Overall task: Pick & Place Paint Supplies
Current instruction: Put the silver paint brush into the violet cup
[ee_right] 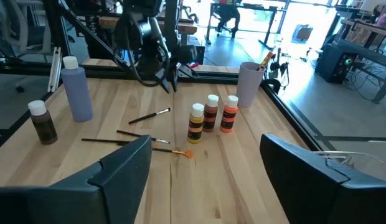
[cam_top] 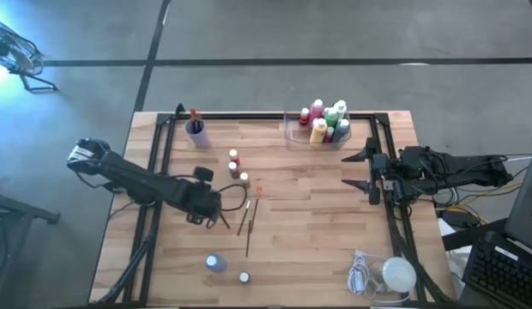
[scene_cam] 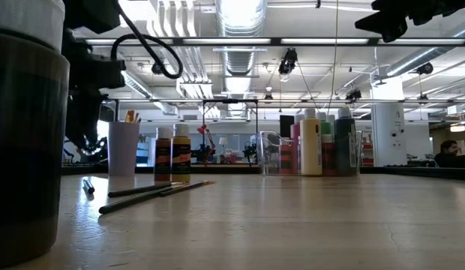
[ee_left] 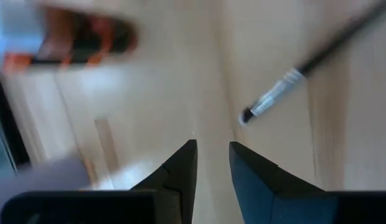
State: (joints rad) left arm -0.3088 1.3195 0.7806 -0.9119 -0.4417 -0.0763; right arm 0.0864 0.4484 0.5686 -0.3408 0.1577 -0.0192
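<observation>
Left end effector: positioned left of centre in the high view, just above the table, fingers nearly pressed together with a narrow gap, pinching nothing; a paintbrush tip lies just beyond them. Right end effector: at centre right, fingers spread wide, empty. Bottles stand in the clear tray at upper centre; three more bottles stand mid-table beside loose brushes.

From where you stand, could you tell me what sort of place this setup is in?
Probably a robotics lab or workshop in an open industrial hall: exposed ceiling ducts, a concrete floor, and a wooden table in a black frame, set with paint bottles.
</observation>
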